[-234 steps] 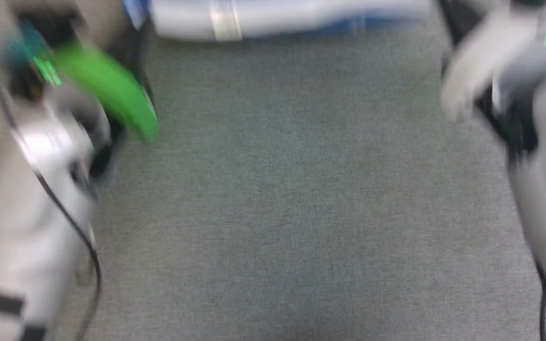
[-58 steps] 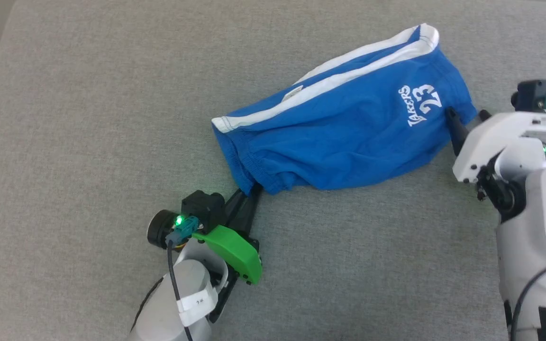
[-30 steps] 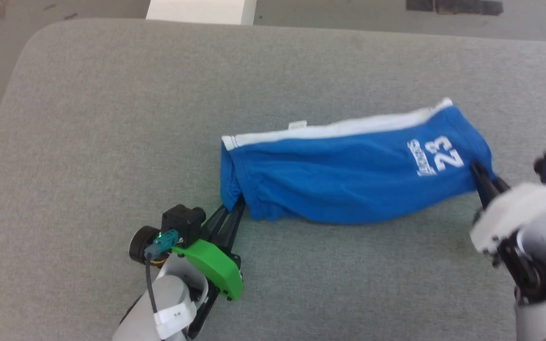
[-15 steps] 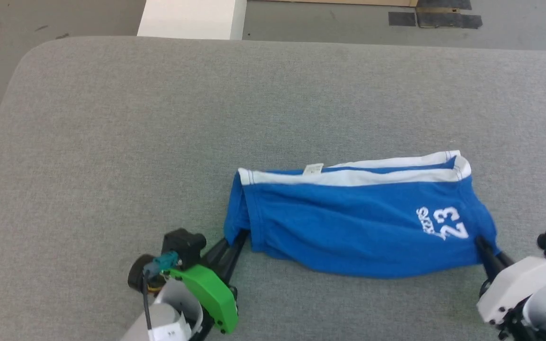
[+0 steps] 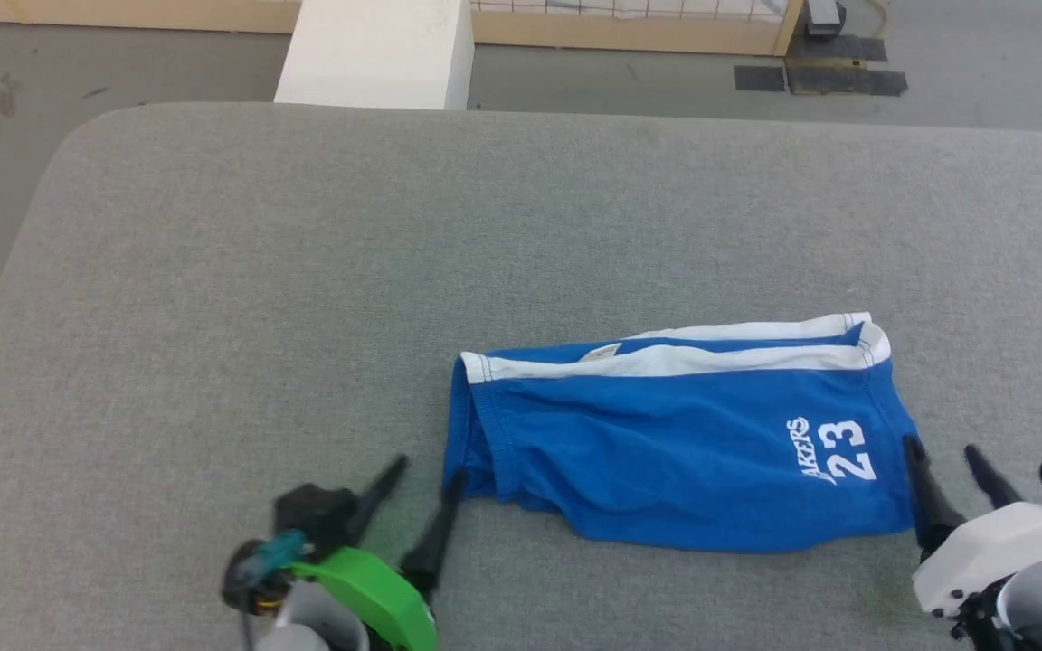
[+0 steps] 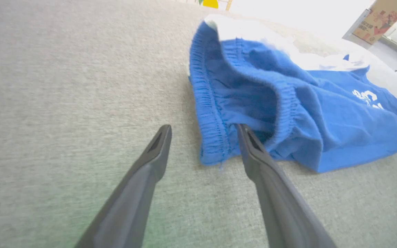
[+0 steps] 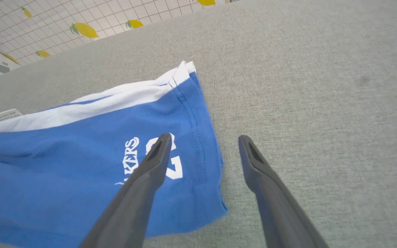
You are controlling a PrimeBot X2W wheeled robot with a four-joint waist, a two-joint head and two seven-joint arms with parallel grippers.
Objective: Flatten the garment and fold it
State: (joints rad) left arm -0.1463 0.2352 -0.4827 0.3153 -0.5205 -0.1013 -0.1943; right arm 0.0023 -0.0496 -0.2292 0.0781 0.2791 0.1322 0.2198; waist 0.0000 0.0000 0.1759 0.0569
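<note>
The garment (image 5: 666,443), bright blue shorts with white side stripes and a white "LAKERS 23" print, lies folded lengthwise on the grey padded table (image 5: 213,271), waistband to the left. My left gripper (image 5: 428,470) is open at the waistband corner. In the left wrist view its right finger rests at the waistband's gathered edge (image 6: 215,131), with my left gripper (image 6: 203,126) holding nothing. My right gripper (image 5: 941,446) is open at the leg hem. In the right wrist view its left finger lies over the garment (image 7: 64,151) near the print, and my right gripper (image 7: 204,137) straddles the hem.
The table's rounded far left corner (image 5: 78,136) drops to a grey floor. A white block (image 5: 376,54) and a low wooden barrier (image 5: 629,32) stand beyond the far edge. Bare grey table surface extends left of and beyond the garment.
Both grippers have opened and let go of the garment's waistband corner and hem corner. The garment now lies slack on the table. The head camera has tilted slightly.
</note>
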